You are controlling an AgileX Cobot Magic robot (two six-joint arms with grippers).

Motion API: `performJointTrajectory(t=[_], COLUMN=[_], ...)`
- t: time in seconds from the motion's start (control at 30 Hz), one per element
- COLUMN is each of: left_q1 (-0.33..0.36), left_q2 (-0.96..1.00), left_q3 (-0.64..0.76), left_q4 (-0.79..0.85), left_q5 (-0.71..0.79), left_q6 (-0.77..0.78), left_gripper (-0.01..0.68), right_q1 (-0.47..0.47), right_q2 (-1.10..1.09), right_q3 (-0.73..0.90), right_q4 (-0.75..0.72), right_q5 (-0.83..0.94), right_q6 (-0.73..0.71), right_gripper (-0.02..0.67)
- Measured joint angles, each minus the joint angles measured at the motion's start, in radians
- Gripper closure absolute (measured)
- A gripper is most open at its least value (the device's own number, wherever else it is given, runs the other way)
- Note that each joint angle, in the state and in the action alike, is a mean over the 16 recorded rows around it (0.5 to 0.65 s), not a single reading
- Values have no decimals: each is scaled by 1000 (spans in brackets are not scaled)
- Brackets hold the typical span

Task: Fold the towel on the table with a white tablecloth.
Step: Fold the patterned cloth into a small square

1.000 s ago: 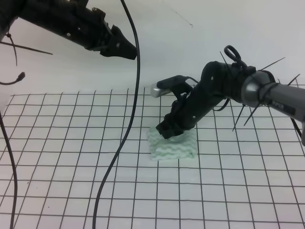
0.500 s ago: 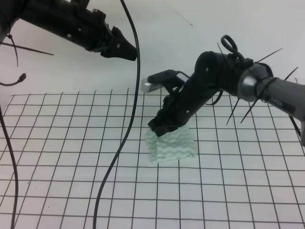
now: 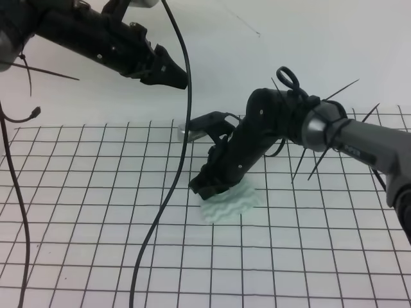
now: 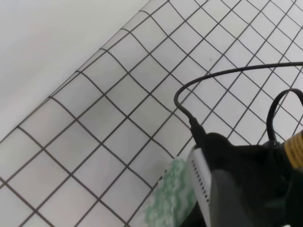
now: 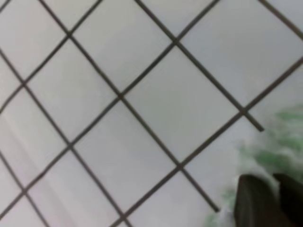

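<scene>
The towel [image 3: 234, 204], pale green with wavy stripes, lies bunched in a small folded heap on the white tablecloth [image 3: 77, 212] near the middle of the table. My right gripper [image 3: 204, 189] is low at its left edge, shut on a fold of the cloth. In the right wrist view two dark fingertips [image 5: 251, 201] sit close together against the green towel [image 5: 279, 151]. My left gripper [image 3: 178, 78] hangs high at the back left, well clear of the towel, its tip tapering to a shut point. The left wrist view shows a corner of the towel [image 4: 163, 203] beside the right arm [image 4: 246, 189].
A black cable [image 3: 160, 205] hangs from the top and trails across the grid just left of the towel. Cable-tie ends [image 3: 321, 160] stick out from the right arm. The tablecloth's far edge [image 3: 96, 125] meets a white wall.
The right gripper has moved left and slightly down with the towel's edge, and the towel has bunched smaller. The left arm has shifted a little.
</scene>
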Motion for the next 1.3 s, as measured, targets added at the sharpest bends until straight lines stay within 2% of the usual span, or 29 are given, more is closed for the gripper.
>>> performJointTrajectory(t=[0.27, 0.4, 0.5, 0.73, 0.93, 1.3], left_q1=[0, 0, 0, 0, 0, 0], left_q2=[1, 1, 2, 2, 3, 2], left_q3=[0, 0, 0, 0, 0, 0], left_q4=[-4, -5, -5, -7, -7, -7], left_q5=[0, 0, -4, 0, 0, 0], left_q6=[-1, -1, -1, -1, -1, -1], left_gripper=[417, 417, 418, 417, 417, 417], right_q1=[-8, -20, -36, -90, -129, -129], right_q2=[10, 4, -4, -21, -27, -22], right_q3=[-47, -96, -135, -194, -178, -57], right_q4=[-17, -66, -118, -235, -264, -155], right_q5=[29, 82, 137, 260, 327, 351], right_q6=[6, 15, 32, 82, 119, 113], right_gripper=[428, 398, 422, 547, 638, 648])
